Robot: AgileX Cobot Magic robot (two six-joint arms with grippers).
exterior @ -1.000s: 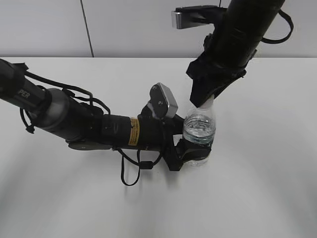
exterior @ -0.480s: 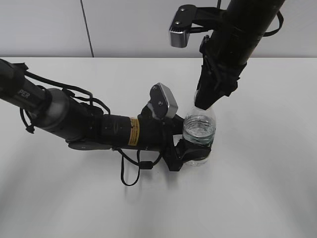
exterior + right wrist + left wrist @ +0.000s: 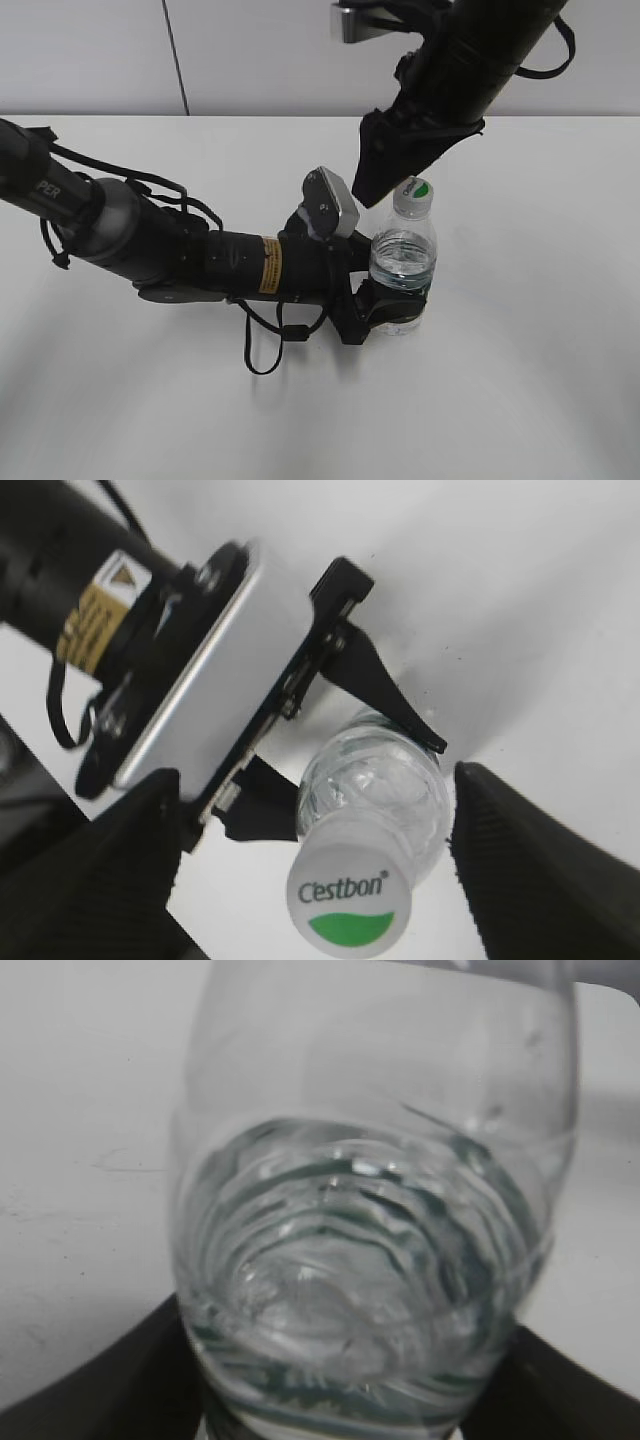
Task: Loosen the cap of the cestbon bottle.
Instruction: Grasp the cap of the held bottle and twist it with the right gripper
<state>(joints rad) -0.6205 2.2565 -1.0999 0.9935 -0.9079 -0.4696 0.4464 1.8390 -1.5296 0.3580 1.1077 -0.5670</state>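
The cestbon bottle [image 3: 403, 262] stands upright on the white table, clear, with water inside. My left gripper [image 3: 390, 310] is shut on its lower body; the bottle fills the left wrist view [image 3: 370, 1250] between the dark jaws. Its white cap [image 3: 412, 197] with a green mark is on the neck and bare. In the right wrist view the cap [image 3: 349, 896] sits low between the two open fingers, with the bottle [image 3: 375, 780] above it. My right gripper [image 3: 385, 170] is open, above and to the left of the cap, not touching it.
The left arm [image 3: 150, 245] lies across the white table [image 3: 520, 380] from the left, with a loose black cable loop [image 3: 265, 350] under it. A grey wall [image 3: 250, 55] runs behind the table's far edge.
My right gripper was down over the cap a second ago. It has let go, opened and lifted up and to the left, so the cap now shows. The left gripper and bottle have not moved.
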